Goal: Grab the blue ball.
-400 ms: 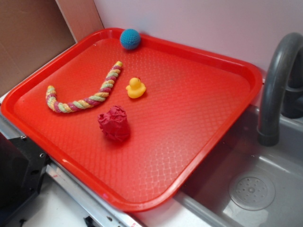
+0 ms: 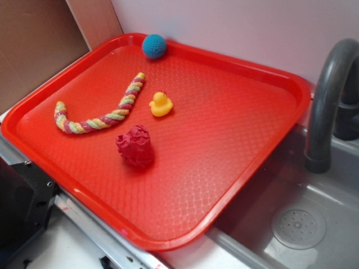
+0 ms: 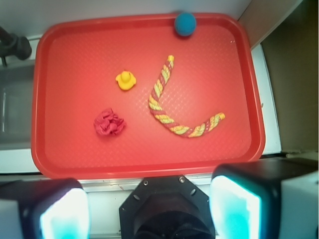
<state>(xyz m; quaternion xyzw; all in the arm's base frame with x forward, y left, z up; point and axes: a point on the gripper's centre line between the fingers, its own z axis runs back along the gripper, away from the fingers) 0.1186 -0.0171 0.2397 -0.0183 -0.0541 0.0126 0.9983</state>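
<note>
I see the ball (image 2: 154,46) resting at the far rim of the red tray (image 2: 235,168), at roughly 11 o'clock from the tray centre in the exterior view and at 12 to 1 o'clock in the wrist view (image 3: 185,24). It touches or nearly touches the raised rim. Being round, it has no long axis and no pointing direction I can read.

Surrounding items on the tray:
- Rope (image 2: 104,109): curved and multicoloured, one end reaching toward the ball but well apart from it.
- Duck (image 2: 161,104): yellow, near the tray centre, just beside the rope's upper end.
- Red wad (image 2: 135,146): crumpled, at 6 o'clock from the duck.

Nothing lies on the ball or against it other than the rim. The wall behind the tray stands close at its far side.

Off the tray, a grey faucet (image 2: 328,95) and sink (image 2: 297,224) sit at 3 to 4 o'clock.

The end effector (image 3: 149,211) sits at the lower edge of the wrist view, above the tray's near rim, well apart from the ball. Its fingers (image 3: 234,209) are spread wide with nothing between them.
</note>
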